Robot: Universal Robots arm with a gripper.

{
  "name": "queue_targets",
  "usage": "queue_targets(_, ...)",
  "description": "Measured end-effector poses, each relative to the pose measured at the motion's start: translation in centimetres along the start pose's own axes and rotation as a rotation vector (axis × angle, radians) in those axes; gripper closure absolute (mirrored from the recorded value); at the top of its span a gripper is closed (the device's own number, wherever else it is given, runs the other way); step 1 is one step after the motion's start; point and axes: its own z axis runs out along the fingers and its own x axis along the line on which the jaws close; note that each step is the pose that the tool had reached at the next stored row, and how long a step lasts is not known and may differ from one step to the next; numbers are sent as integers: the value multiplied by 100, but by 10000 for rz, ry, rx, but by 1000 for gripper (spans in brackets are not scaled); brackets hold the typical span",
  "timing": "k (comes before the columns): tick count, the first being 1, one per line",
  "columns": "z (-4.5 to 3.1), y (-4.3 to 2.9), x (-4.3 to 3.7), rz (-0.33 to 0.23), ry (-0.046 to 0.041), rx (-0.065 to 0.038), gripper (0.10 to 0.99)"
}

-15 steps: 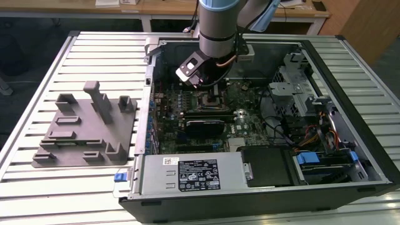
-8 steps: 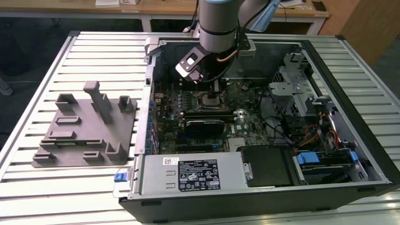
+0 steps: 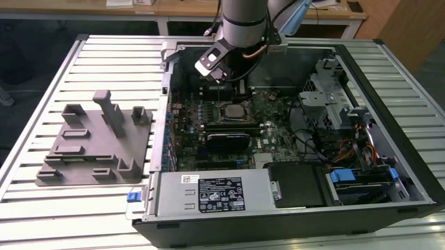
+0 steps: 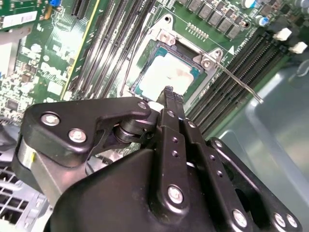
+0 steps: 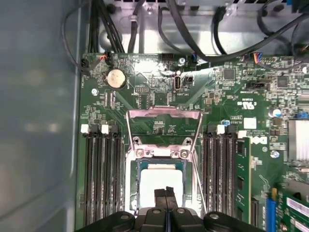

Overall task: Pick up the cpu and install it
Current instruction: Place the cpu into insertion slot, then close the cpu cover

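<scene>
Open case (image 3: 278, 229) on slatted table (image 3: 104, 57); cpu (image 5: 157, 176) in socket (image 5: 159, 152), closed fingers (image 5: 160, 195) above

Black hand (image 4: 167, 93) with silver screws (image 4: 175, 194), grey arm (image 3: 240, 21).

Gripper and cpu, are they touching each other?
Cannot tell. In both wrist views the gripper tip lies in front of the cpu, so any gap or contact between them is hidden.

Exterior view overlooks case (image 3: 278, 232); both wrist views close over cpu (image 5: 149, 183) (image 4: 166, 72).
</scene>
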Motion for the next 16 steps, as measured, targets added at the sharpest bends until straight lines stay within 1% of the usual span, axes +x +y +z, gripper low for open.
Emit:
queue_targets(4, -56, 3, 1, 3, 1, -8, 980)
queue_targets(16, -59, 3, 1, 20, 0, -8, 980)
